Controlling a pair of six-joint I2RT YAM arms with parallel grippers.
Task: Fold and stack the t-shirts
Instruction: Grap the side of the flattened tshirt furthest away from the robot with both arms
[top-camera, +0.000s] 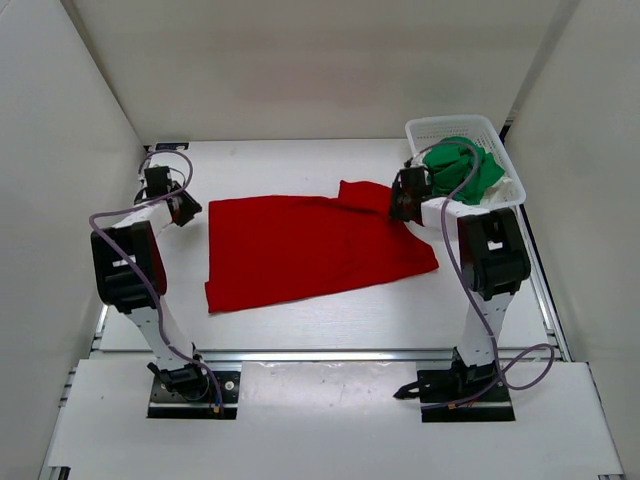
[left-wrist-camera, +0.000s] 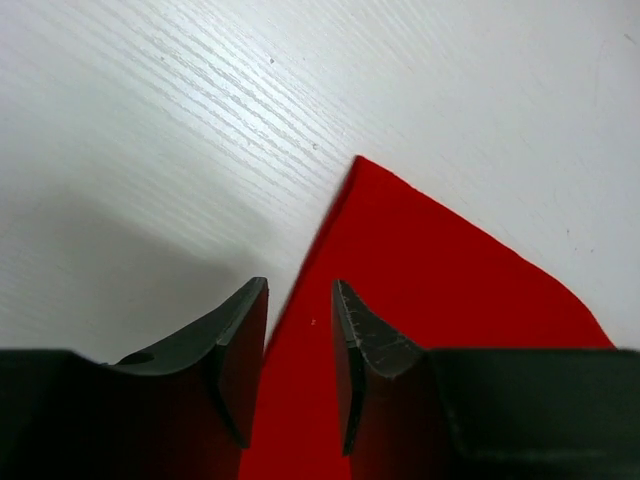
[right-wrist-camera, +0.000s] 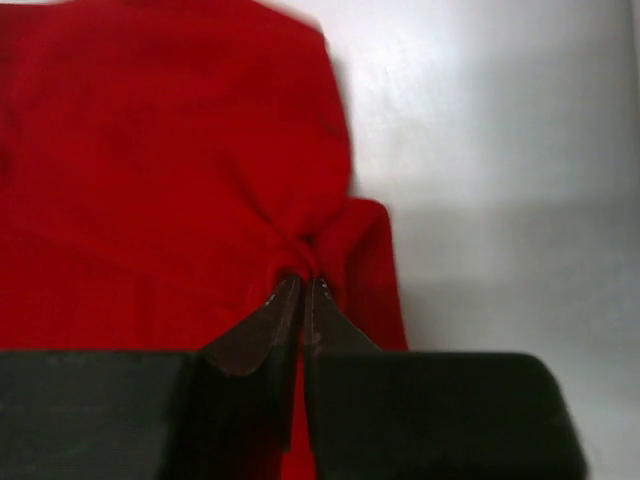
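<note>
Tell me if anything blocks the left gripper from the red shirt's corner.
Nothing visible does. The left gripper, jaws open, sits over the edge of the red shirt near that corner, only table beside it. The right gripper is shut on the shirt's other end.

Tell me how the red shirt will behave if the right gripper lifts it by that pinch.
Probably floppy: the red t-shirt bunches into creases where the right gripper pinches it, so it should drape and hang. Likely light, lying thin and flat on the table. Only one spot is held, so the rest may drag and fold over.
</note>
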